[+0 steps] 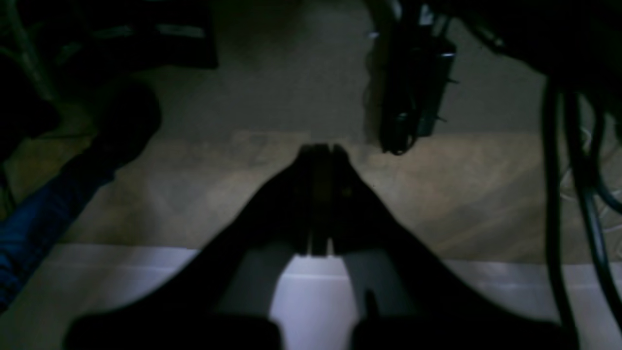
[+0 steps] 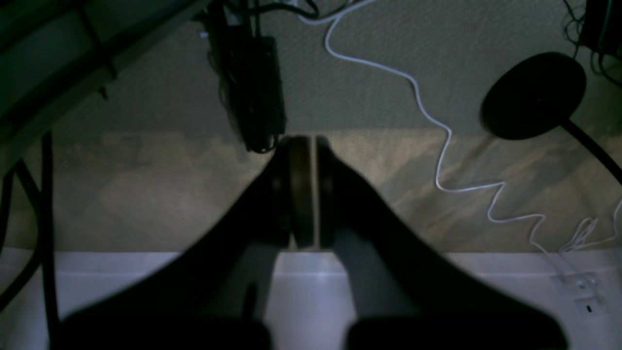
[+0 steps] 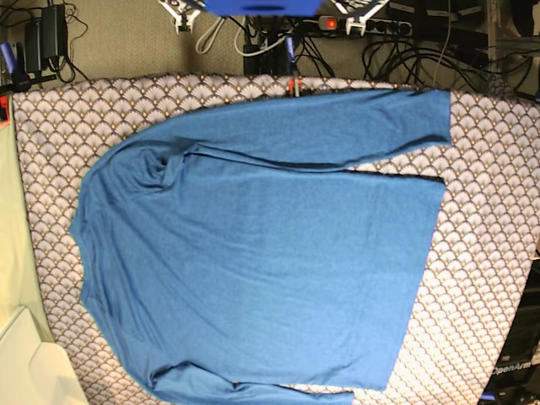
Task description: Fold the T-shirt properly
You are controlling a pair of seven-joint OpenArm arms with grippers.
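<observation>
The blue T-shirt (image 3: pixel 253 261) lies spread flat on the scallop-patterned table cover (image 3: pixel 494 211) in the base view, neck to the left and hem to the right. One long sleeve (image 3: pixel 354 126) runs along the far edge to the right. The other sleeve (image 3: pixel 253 392) lies at the near edge, partly cut off by the frame. Both grippers show at the top edge of the base view. My left gripper (image 1: pixel 320 148) is shut and empty, off the shirt, over a tan and grey floor. My right gripper (image 2: pixel 311 141) is shut and empty too, over the same kind of floor.
Cables and a power strip (image 3: pixel 380 25) lie behind the table. A cream object (image 3: pixel 29 363) sits at the near left corner. A black box (image 2: pixel 252 82), a white cord (image 2: pixel 437 146) and a round black base (image 2: pixel 532 95) are on the floor. Blue fabric (image 1: pixel 34 228) shows at the left of the left wrist view.
</observation>
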